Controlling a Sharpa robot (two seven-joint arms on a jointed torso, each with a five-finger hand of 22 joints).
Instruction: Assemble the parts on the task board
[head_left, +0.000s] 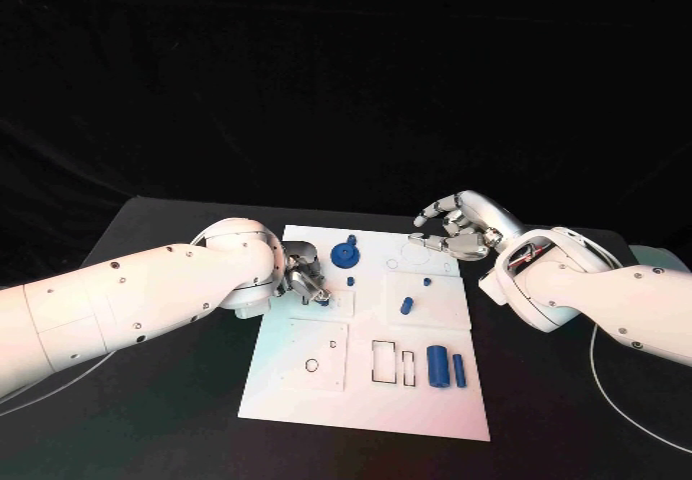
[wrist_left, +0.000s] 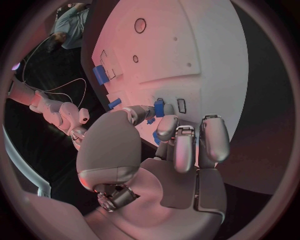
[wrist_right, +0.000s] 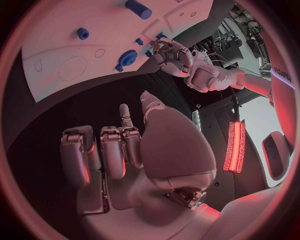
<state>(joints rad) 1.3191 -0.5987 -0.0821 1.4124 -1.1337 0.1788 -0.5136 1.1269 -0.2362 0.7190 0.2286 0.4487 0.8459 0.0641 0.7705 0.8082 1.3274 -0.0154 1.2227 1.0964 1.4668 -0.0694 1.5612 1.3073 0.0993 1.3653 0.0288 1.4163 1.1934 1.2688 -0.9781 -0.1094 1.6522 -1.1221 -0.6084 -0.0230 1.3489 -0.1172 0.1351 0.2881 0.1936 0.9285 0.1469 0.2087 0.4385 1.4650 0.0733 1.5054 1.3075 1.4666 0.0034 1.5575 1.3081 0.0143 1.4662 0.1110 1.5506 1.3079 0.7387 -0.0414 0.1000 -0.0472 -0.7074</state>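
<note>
1. The white rectangular task board (head_left: 296, 385) lies in the middle of the black worktop (head_left: 159, 225), with several recesses and outlines marked on its surface.
2. The left hand (head_left: 304, 279) sits over the board's left edge, fingers curled downward; in the left wrist view the left hand's fingertips (wrist_left: 160, 109) pinch a small blue piece (wrist_left: 159, 107) just above the board, so this hand is grasping that piece.
3. The right hand (head_left: 459, 228) hovers at the board's far right corner, fingers bent loosely and apart, holding nothing.
4. A round blue gear-like part (head_left: 343, 256) sits on the far part of the board, with a small blue peg (head_left: 351, 239) just beyond it.
5. A short blue cylinder (head_left: 407, 304) lies near the board's centre, and a tiny blue stub (head_left: 424, 281) lies beyond it.
6. Two elongated blue blocks (head_left: 438, 363) lie side by side near the board's right edge, beside a rectangular outline (head_left: 385, 362).
</note>
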